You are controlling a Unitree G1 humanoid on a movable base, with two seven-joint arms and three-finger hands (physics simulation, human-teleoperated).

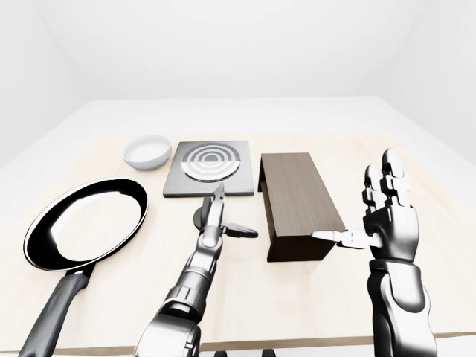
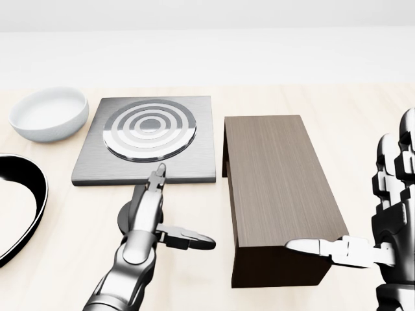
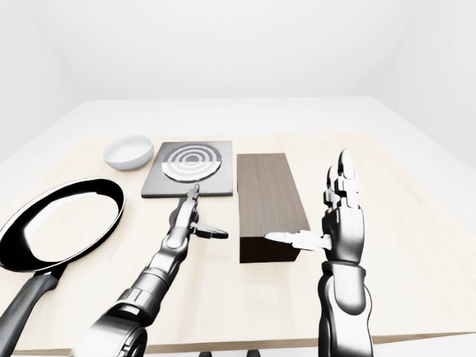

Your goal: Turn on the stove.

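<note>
The stove point(image 2: 150, 129) is a flat grey plate with silver concentric rings, lying on the table at the upper left of the head view. A dark round knob point(image 2: 125, 219) sits on the table just below the stove's lower edge, mostly hidden behind my left hand. My left hand point(image 2: 176, 208) is open, its forefinger stretched toward the stove's lower edge and its thumb sticking out to the right. My right hand point(image 2: 355, 194) is open and upright at the right, thumb pointing left over the corner of a wooden box.
A dark brown wooden box point(image 2: 279, 188) lies right of the stove. A white bowl point(image 2: 48, 113) stands left of the stove. A black frying pan point(image 1: 85, 223) lies at the left, handle toward the bottom. All rest on a light wooden table point(image 1: 312, 297).
</note>
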